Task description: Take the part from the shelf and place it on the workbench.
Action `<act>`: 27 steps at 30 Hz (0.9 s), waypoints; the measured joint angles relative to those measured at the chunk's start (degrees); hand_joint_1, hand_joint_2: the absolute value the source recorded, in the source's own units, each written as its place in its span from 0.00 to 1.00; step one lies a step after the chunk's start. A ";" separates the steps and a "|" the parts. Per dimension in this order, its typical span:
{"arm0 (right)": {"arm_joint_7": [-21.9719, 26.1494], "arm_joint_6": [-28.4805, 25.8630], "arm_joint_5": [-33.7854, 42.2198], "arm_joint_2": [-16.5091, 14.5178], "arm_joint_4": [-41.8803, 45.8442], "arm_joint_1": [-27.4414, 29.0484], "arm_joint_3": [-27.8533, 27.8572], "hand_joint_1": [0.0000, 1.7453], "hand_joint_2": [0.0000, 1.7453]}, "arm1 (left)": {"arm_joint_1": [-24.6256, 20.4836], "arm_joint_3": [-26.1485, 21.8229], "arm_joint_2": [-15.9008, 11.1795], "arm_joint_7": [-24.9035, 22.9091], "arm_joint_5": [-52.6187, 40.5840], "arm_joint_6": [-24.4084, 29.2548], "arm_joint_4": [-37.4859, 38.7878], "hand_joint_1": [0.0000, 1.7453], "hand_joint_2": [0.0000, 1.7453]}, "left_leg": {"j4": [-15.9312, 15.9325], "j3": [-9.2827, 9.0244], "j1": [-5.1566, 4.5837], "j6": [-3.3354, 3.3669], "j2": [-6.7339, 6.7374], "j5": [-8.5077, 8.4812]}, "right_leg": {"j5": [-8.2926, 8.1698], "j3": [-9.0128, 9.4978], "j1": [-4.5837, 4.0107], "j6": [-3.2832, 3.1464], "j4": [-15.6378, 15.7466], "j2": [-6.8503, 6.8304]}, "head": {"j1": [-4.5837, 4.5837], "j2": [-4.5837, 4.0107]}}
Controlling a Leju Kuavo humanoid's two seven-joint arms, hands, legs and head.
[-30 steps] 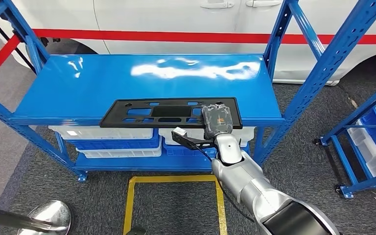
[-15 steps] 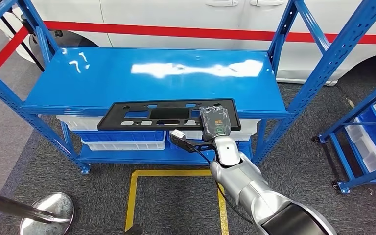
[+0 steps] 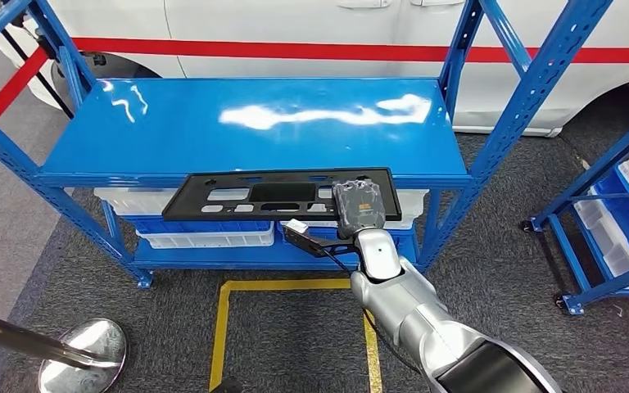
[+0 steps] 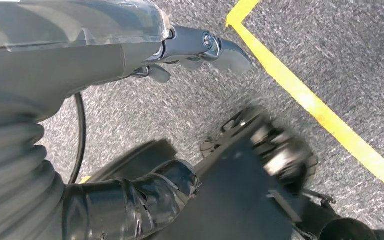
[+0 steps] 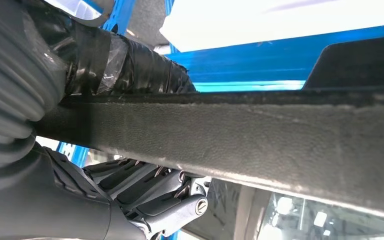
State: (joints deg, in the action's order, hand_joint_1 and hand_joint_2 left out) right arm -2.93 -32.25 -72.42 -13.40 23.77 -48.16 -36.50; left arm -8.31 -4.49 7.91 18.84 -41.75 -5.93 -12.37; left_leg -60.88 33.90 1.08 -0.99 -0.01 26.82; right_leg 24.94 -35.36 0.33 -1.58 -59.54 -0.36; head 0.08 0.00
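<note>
The part [image 3: 246, 195] is a long flat black plastic panel with several cut-outs. It hangs level just in front of the blue shelf's top board [image 3: 246, 123], with only its far edge over the board's front lip. My right hand [image 3: 359, 209] grips its right end, the back of the hand on top. In the right wrist view the part's thick dark edge [image 5: 260, 135] runs across, the taped thumb [image 5: 125, 60] on one face and the fingers [image 5: 150, 190] on the other. My left hand [image 4: 145, 45] hangs over grey carpet and holds nothing.
White and blue bins [image 3: 205, 237] fill the shelf's lower level under the part. A white car stands behind a red barrier belt. Another blue rack [image 3: 614, 229] is at the right. Yellow floor tape [image 3: 295, 285] and a chrome post base [image 3: 82, 352] lie near me.
The part has hardly moved relative to me, still in my right hand. The camera has shifted slightly.
</note>
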 joint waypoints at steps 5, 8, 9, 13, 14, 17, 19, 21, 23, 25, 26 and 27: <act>0.02 -0.08 0.18 -0.01 0.01 0.22 0.00 1.00 1.00 | 0.16 0.01 -0.05 0.12 -0.15 0.00 0.00 0.00 1.00 | 2.31 -0.47 -0.12 1.84 -0.05 -0.97 | 0.12 -0.75 -0.03 1.65 -0.60 0.10 | 0.03 0.00; 0.09 -0.14 0.31 0.05 -0.01 0.36 0.00 1.00 1.00 | 0.06 0.01 -0.07 0.20 -0.15 0.01 0.00 0.00 1.00 | 2.70 -0.03 0.01 2.85 0.08 -1.64 | 5.40 -4.21 0.08 2.30 -8.76 0.24 | 0.07 0.00; 0.13 -0.15 0.36 0.08 -0.01 0.52 0.00 1.00 1.00 | 0.08 0.01 -0.07 0.20 -0.15 0.01 0.00 0.00 1.00 | 2.66 0.20 -0.04 2.97 0.09 -1.74 | 7.21 -5.86 0.08 2.43 -12.68 0.27 | 0.06 0.00; 0.15 -0.18 0.54 0.25 -0.02 1.25 0.00 1.00 1.00 | 0.24 0.01 -0.08 0.20 -0.10 -0.01 0.00 0.00 1.00 | 2.41 0.61 -0.22 3.02 -0.04 -1.98 | 5.02 -4.19 -0.01 1.99 -11.48 0.28 | 0.07 0.00; 0.16 -0.20 0.58 0.27 -0.02 1.26 0.01 1.00 1.00 | 0.23 0.01 -0.07 0.20 -0.05 -0.01 0.00 0.00 1.00 | 2.35 0.67 -0.26 2.95 -0.06 -2.00 | 3.35 -1.93 -0.11 1.59 -7.22 0.30 | 0.06 0.00; 0.19 -0.37 0.80 0.27 -0.02 1.18 0.02 1.00 1.00 | 0.15 0.01 -0.02 0.20 0.05 -0.01 0.00 0.00 1.00 | 2.22 1.16 -0.47 2.25 -0.03 -2.32 | 1.39 1.35 -0.61 0.75 0.00 0.34 | 0.04 0.00; 0.19 -0.46 0.92 0.28 -0.02 1.26 0.02 1.00 1.00 | 0.14 -0.01 -0.03 0.20 0.05 0.00 0.00 0.00 1.00 | 2.39 1.31 -0.53 1.63 -0.06 -2.59 | 1.05 1.28 -0.53 0.43 0.43 0.34 | 0.05 0.00; 0.19 -0.54 1.01 0.27 -0.01 1.28 0.02 1.00 1.00 | 0.15 -0.02 -0.09 0.20 0.08 0.01 0.00 0.00 1.00 | 0.97 1.98 -0.57 1.08 -0.09 -1.24 | 0.42 1.37 -0.09 -0.24 1.13 0.24 | 0.00 0.00; 0.27 -0.67 1.07 0.25 -0.01 1.27 0.02 1.00 1.00 | 0.15 -0.02 -0.19 0.19 0.11 0.02 0.00 0.00 1.00 | -4.82 4.34 -0.43 0.56 -0.08 2.43 | -0.03 1.25 0.12 -0.72 1.49 0.11 | -0.04 0.00; 0.34 -0.76 1.11 0.25 -0.02 1.41 0.02 1.00 1.00 | 0.22 -0.02 -0.23 0.18 0.11 0.02 0.00 0.00 1.00 | -11.98 7.13 -0.26 0.12 -0.07 5.58 | -0.13 0.93 0.09 -0.80 1.29 0.04 | -0.04 0.00; 0.35 -0.77 1.13 0.26 -0.02 1.52 0.02 1.00 1.00 | 0.28 -0.02 -0.25 0.17 0.11 0.02 0.00 0.00 1.00 | -13.55 7.60 -0.17 -0.03 -0.06 5.82 | -0.15 0.75 0.08 -0.80 1.12 0.02 | -0.04 0.00; 0.35 -0.78 1.13 0.27 -0.02 1.60 0.02 1.00 1.00 | 0.31 -0.02 -0.28 0.17 0.11 0.02 0.00 0.00 1.00 | -12.90 7.00 -0.07 -0.11 -0.05 5.02 | -0.16 0.58 0.09 -0.77 0.91 0.03 | -0.04 0.00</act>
State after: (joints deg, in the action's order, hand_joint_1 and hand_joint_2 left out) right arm -2.58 -33.03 -71.30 -13.14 23.75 -46.55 -36.48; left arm -8.00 -4.50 7.62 19.00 -41.64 -5.91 -12.37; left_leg -73.78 40.91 1.01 -1.10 -0.07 31.85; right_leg 24.78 -34.78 0.42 -2.35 -58.63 -0.33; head 0.04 0.00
